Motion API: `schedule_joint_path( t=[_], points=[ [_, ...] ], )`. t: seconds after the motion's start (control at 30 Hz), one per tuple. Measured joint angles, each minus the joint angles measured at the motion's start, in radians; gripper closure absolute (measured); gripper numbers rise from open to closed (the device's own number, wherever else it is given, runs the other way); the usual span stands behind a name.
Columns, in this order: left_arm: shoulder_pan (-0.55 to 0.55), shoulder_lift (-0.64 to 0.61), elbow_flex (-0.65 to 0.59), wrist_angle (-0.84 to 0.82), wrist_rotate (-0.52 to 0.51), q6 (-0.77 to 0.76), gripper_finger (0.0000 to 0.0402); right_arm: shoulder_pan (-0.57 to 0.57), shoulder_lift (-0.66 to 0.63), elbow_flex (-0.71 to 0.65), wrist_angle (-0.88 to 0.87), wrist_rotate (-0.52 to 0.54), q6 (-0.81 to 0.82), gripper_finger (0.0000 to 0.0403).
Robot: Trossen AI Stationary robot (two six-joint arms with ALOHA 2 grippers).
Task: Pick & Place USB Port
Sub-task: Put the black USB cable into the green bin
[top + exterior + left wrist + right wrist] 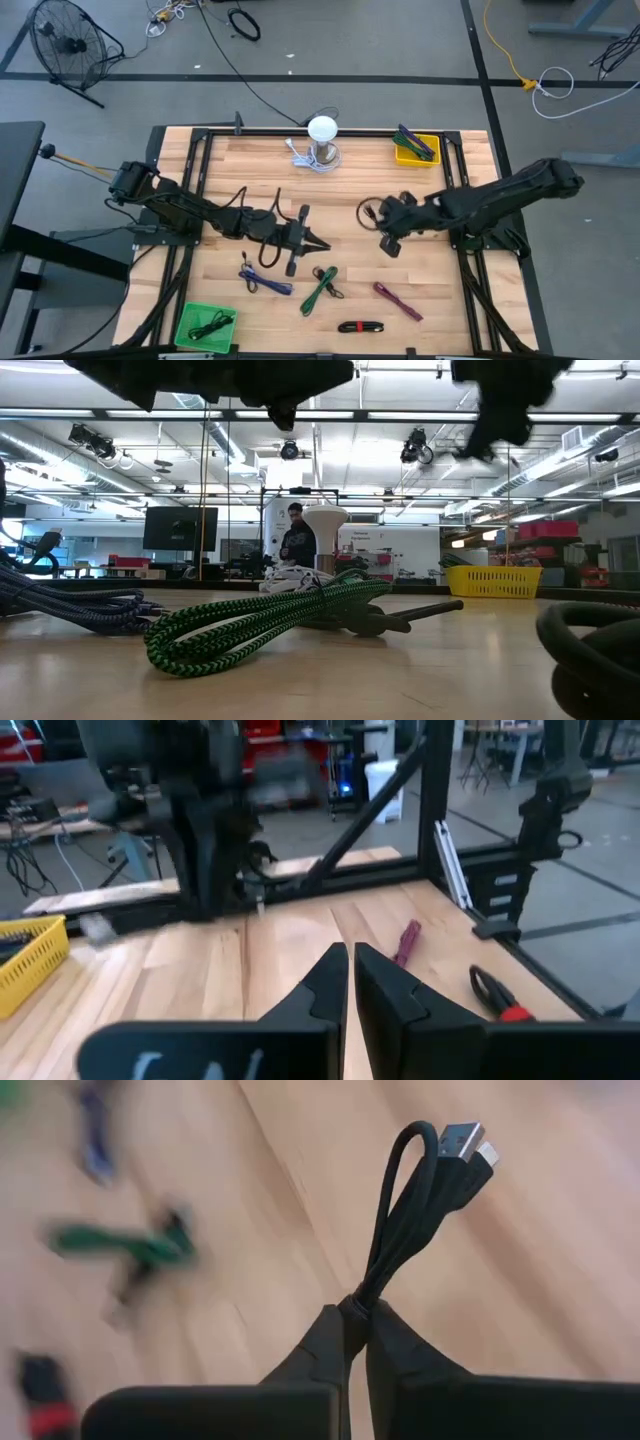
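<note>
**Listener:** Where is the cable?

**Me:** My right gripper (357,1342) has its jaws pinched shut on a bundled black USB cable (415,1200), which runs lengthwise straight out from the tips, plug farthest.

**Listener:** And the other arm?

**Me:** The left gripper (350,975) waits empty, jaws closed. The overhead view shows the yellow bin (416,152), beyond the right jaws.

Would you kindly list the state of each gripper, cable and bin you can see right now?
Right gripper: shut on black USB cable, lifted off the table.
Left gripper: shut, empty, above the table.
Green cable: bundled, lying on the table.
Blue cable: lying on the table.
Green bin: holds a black cable.
Yellow bin: holds cables.
</note>
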Motion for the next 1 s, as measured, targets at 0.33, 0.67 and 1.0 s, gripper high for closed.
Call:
schedule_joint_path(
  t=[0.33, 0.67, 1.0],
  points=[
    [0.005, 0.000, 0.000, 0.205, -0.018, -0.001, 0.0374, 0.040, -0.049, 0.062, 0.410, -0.061, -0.268, 0.0393],
    [0.005, 0.001, 0.000, 0.339, -0.020, -0.001, 0.0373, 0.104, -0.022, 0.062, 0.613, -0.069, -0.414, 0.0393],
    [0.005, 0.001, 0.001, 0.411, -0.013, -0.001, 0.0295, 0.115, 0.051, 0.062, 0.735, -0.062, -0.498, 0.0393]
  ],
)
